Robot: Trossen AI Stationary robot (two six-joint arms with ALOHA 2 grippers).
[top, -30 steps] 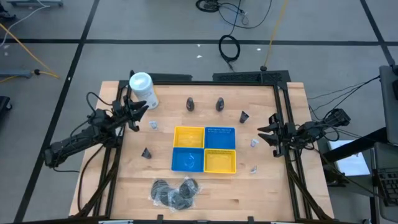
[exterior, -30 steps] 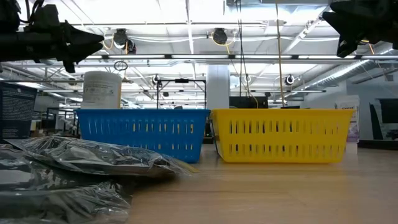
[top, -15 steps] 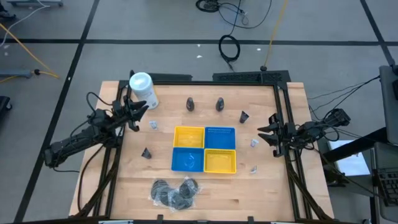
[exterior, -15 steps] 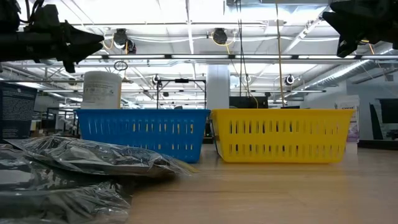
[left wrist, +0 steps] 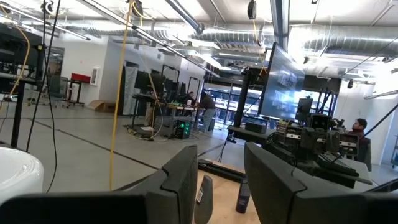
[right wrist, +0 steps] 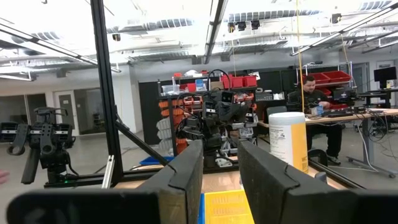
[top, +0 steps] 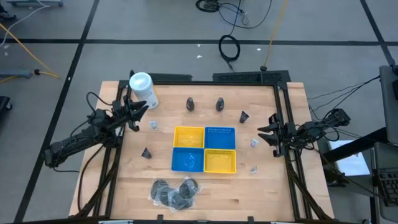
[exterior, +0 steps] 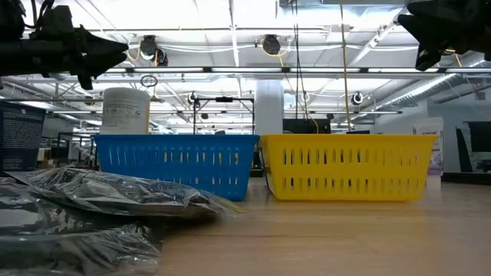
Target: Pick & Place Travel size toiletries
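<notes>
The travel size toiletries lie scattered on the wooden table. Dark cone bottles stand at the far side and one at the left. Small pale sachets lie at both sides. Dark discs in clear wrap sit near the front edge. My left gripper hovers at the table's left edge, open and empty. At the right edge my right gripper is also open, holding nothing.
Yellow and blue square baskets form a block at the table's middle. A big white canister stands at the far left corner. Black frame rails run along both sides. People sit at desks in the room beyond.
</notes>
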